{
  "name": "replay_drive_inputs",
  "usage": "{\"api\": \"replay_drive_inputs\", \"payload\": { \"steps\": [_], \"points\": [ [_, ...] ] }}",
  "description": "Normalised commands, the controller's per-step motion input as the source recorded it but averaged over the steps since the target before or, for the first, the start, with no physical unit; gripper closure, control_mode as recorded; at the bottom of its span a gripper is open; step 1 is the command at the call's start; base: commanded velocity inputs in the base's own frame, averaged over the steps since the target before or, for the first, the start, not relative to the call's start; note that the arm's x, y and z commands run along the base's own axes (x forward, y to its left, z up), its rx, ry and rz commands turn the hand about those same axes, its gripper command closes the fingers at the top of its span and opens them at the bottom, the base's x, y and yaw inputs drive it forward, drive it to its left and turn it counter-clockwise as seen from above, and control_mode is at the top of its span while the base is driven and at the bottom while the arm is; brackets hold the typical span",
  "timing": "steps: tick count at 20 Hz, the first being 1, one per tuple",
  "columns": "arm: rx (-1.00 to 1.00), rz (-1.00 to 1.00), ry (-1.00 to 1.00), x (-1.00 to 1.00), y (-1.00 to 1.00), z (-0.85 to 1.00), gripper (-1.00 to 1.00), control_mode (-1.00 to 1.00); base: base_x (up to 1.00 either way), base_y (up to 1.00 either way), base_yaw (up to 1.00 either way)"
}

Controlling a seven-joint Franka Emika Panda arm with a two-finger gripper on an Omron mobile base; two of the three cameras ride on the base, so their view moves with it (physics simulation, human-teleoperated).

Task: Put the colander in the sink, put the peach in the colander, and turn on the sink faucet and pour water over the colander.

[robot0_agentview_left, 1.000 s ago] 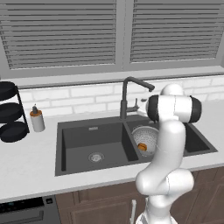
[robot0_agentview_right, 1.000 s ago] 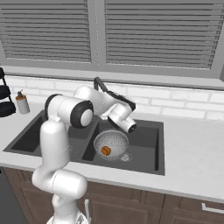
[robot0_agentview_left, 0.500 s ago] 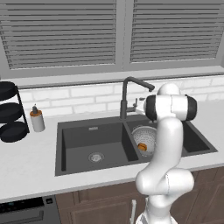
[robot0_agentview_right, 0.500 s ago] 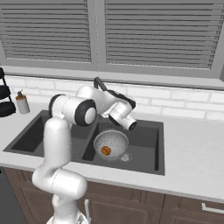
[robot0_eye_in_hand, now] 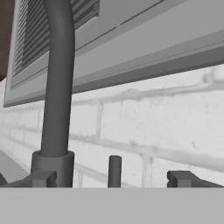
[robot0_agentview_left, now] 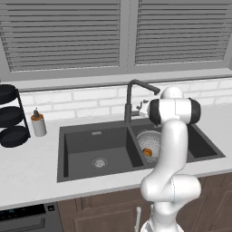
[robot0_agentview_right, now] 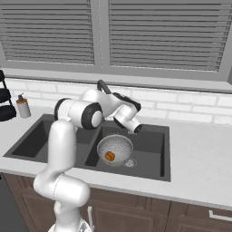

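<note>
Hand view, nearest first: the gripper [robot0_eye_in_hand: 109, 178] shows two dark fingertips [robot0_eye_in_hand: 43, 178] set wide apart with nothing between them. The small side lever [robot0_eye_in_hand: 114, 170] of the sink faucet [robot0_eye_in_hand: 57, 87] stands upright in the gap between the tips, slightly beyond them; contact cannot be confirmed. The faucet column rises at the left, just beside the left tip. Behind it lie the white brick wall [robot0_eye_in_hand: 153, 127] and the grey window sill [robot0_eye_in_hand: 144, 52].

Left base view: the white arm [robot0_agentview_left: 170, 172] rises in front of the sink [robot0_agentview_left: 81, 156] and covers part of the right basin. The colander [robot0_agentview_left: 148, 141] sits upright in that right basin, with the peach [robot0_agentview_left: 147, 152] resting inside it. The left basin holds a round drain [robot0_agentview_left: 99, 162]. The faucet stands at the rear rim between the basins, its spout angled to the right.

Farther left on the counter [robot0_agentview_left: 27, 176], a soap bottle [robot0_agentview_left: 38, 124] stands beside black stacked racks [robot0_agentview_left: 11, 115]. Closed blinds [robot0_agentview_left: 63, 36] cover the window behind.
</note>
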Motion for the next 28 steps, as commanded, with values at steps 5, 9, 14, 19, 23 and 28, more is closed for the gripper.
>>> {"api": "replay_drive_inputs", "payload": {
  "steps": [5,9,14,19,23,28],
  "points": [
    [0.00,-0.04,0.00,0.16,0.00,-0.02,-1.00,-1.00,0.00,0.00,0.00],
    [0.00,-0.06,0.00,0.11,0.00,-0.07,-1.00,-1.00,0.00,0.00,0.00],
    [0.00,-0.07,0.00,0.09,0.00,-0.05,-1.00,-1.00,0.00,0.00,0.00],
    [0.00,-0.11,0.00,0.13,-0.02,0.00,-1.00,-1.00,0.00,0.00,0.00],
    [0.00,-0.10,0.00,0.16,-0.28,0.00,-1.00,-1.00,0.00,0.00,0.00],
    [0.00,-0.07,0.00,0.19,-0.58,0.00,-1.00,-1.00,0.00,0.00,0.00]
  ]
}}
